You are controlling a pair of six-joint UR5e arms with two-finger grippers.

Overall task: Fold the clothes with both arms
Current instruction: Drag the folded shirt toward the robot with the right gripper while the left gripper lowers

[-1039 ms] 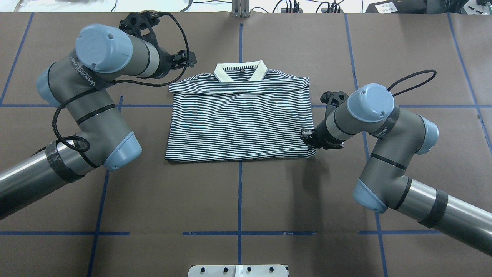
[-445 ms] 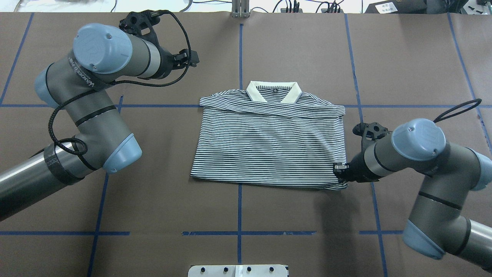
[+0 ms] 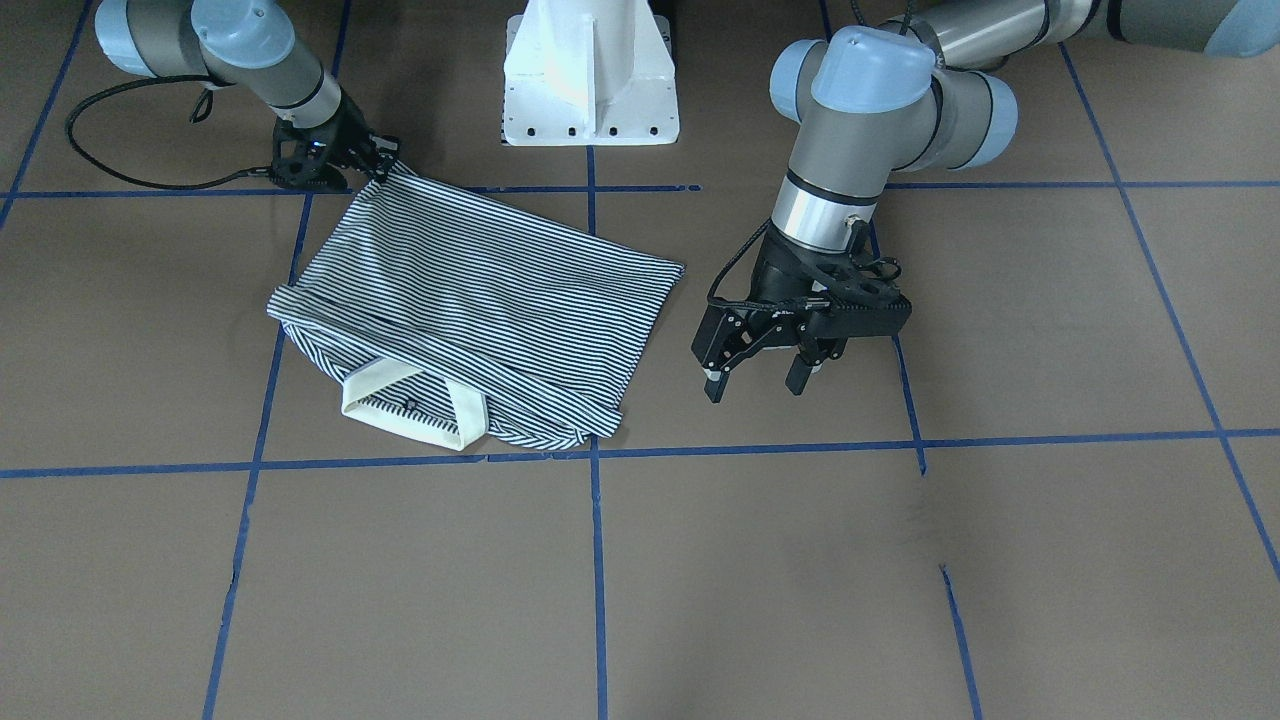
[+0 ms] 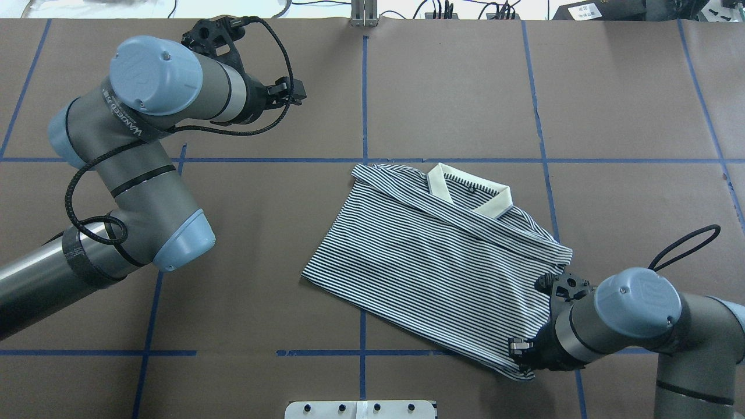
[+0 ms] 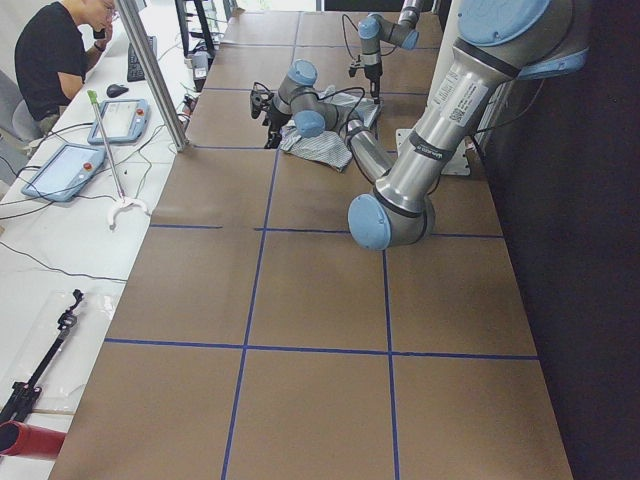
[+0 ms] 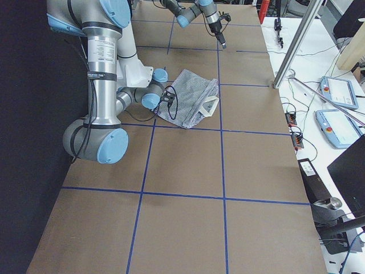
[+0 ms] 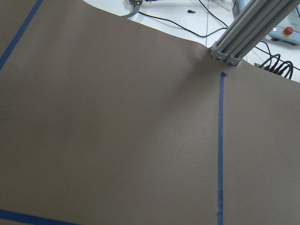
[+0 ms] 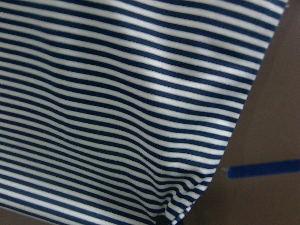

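Observation:
The striped polo shirt [image 4: 442, 262] lies folded and skewed on the brown table, its cream collar [image 4: 470, 191] on the far side. It also shows in the front view [image 3: 470, 290]. My right gripper [image 4: 520, 355] is shut on the shirt's near right corner, as the front view [image 3: 378, 165] shows. The right wrist view is filled with striped fabric [image 8: 122, 112]. My left gripper [image 3: 755, 388] is open and empty, hanging above bare table well to the left of the shirt; it also shows in the overhead view [image 4: 295, 93].
The white pedestal base [image 3: 590, 80] stands on the near side of the shirt. A white plate [image 4: 361, 409] sits at the near table edge. An aluminium post [image 4: 364, 14] stands at the far edge. Blue tape lines [image 4: 363, 87] cross the table. An operator [image 5: 60, 50] sits beyond the table.
My right gripper has dragged the shirt to the right and toward the robot, turning it askew. My left arm has hardly moved.

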